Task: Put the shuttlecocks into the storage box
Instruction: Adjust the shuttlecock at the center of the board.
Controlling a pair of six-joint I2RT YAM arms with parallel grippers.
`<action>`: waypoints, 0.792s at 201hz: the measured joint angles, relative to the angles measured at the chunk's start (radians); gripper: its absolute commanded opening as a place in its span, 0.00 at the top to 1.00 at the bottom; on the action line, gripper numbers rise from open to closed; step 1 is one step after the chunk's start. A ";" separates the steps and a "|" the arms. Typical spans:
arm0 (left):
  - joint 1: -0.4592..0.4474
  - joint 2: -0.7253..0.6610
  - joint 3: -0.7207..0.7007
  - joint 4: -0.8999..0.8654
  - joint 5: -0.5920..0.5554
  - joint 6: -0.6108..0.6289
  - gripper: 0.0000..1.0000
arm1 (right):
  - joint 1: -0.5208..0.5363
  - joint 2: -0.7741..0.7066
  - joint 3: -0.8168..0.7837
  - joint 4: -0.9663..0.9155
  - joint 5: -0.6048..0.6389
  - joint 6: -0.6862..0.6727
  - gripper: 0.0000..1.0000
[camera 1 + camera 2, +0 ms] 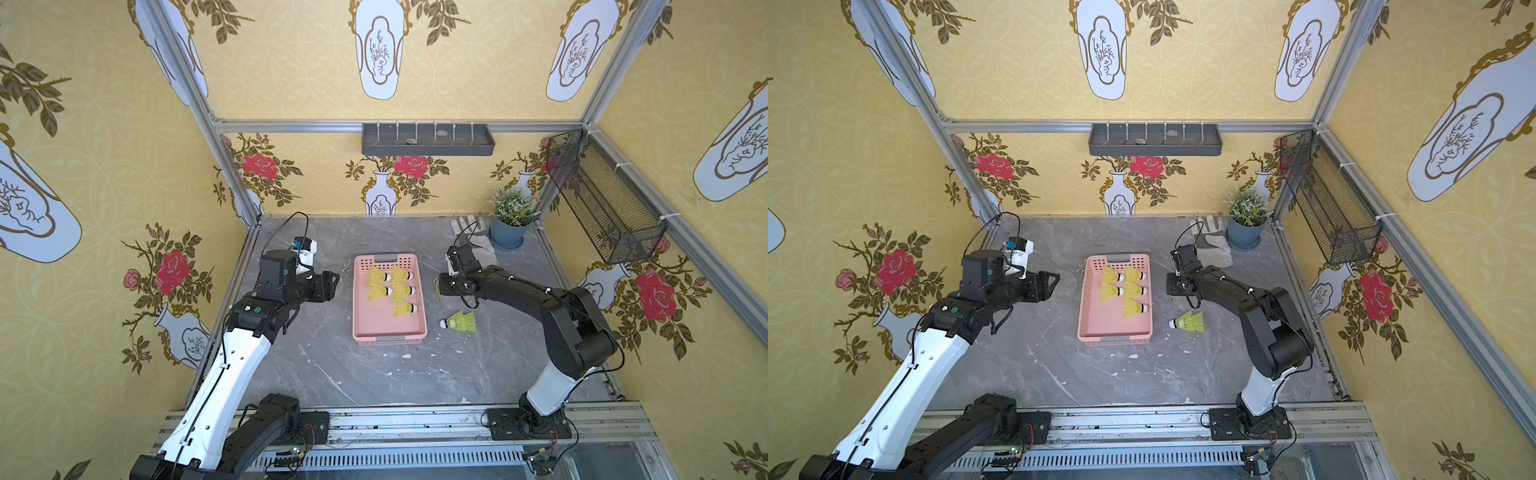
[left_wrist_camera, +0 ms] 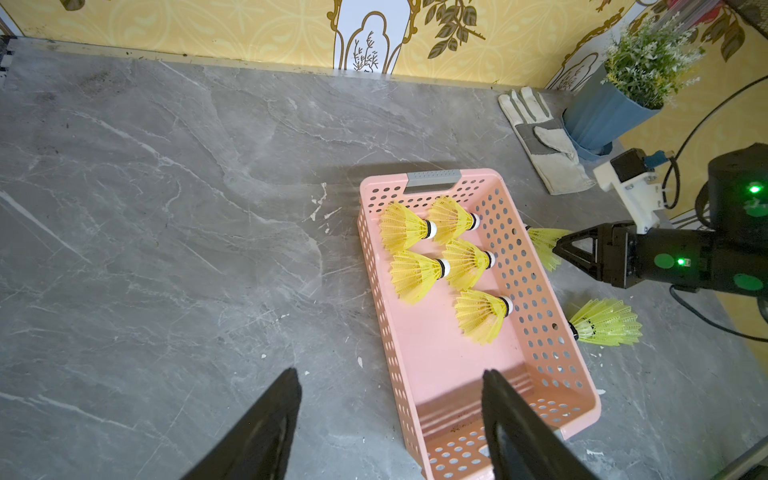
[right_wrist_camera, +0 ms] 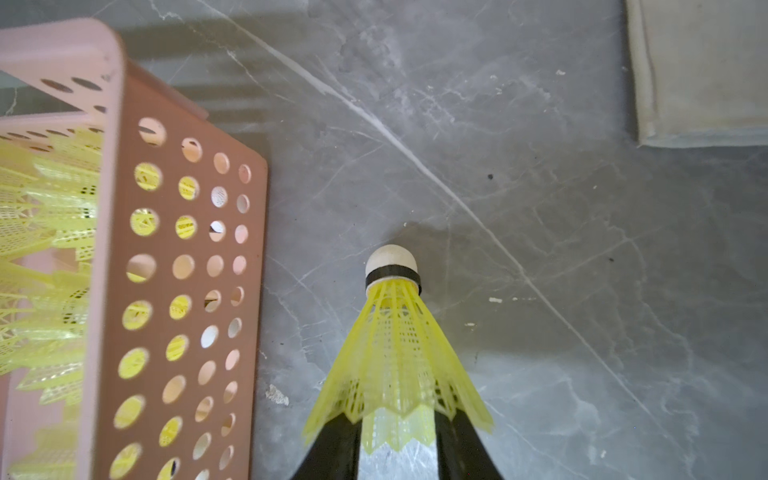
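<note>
Table: grey marble-patterned top, carrying everything below.
Left arm: white and black, reaching in from the near left corner and ending to the left of the box.
Right arm: reaching in from the near right, bent over toward the box's right side.
Storage box: shallow pink basket with perforated walls, in the middle of the table with its long sides running near to far and a grey tab on each short end; its near half is bare floor.
Plant pot: blue, in the far right corner.
Glove: white and grey, flat on the table just beside the pot.
Left gripper: fingers spread wide with nothing between them, to the left of the box and apart from it.
Right gripper: fingers closed narrowly on the skirt rim of one shuttlecock.
Five shuttlecocks: on their sides in the far half of the box, corks toward its right wall — two pairs and one alone nearer the middle.
Held shuttlecock: just outside the box's right wall, cork pointing down at the table; whether it touches I cannot tell.
Loose shuttlecock: on its side on the table right of the box — cork toward the box, clear of the wall.
</note>
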State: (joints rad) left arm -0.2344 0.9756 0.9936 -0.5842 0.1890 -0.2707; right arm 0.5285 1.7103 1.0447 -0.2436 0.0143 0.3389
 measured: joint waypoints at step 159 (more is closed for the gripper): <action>0.013 0.000 -0.005 0.001 0.021 -0.003 0.29 | -0.131 0.130 0.130 0.060 -0.054 -0.053 0.52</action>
State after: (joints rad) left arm -0.2211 0.9756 0.9890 -0.5835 0.2104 -0.2741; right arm 0.3977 1.8404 1.1751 -0.1837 -0.0395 0.2859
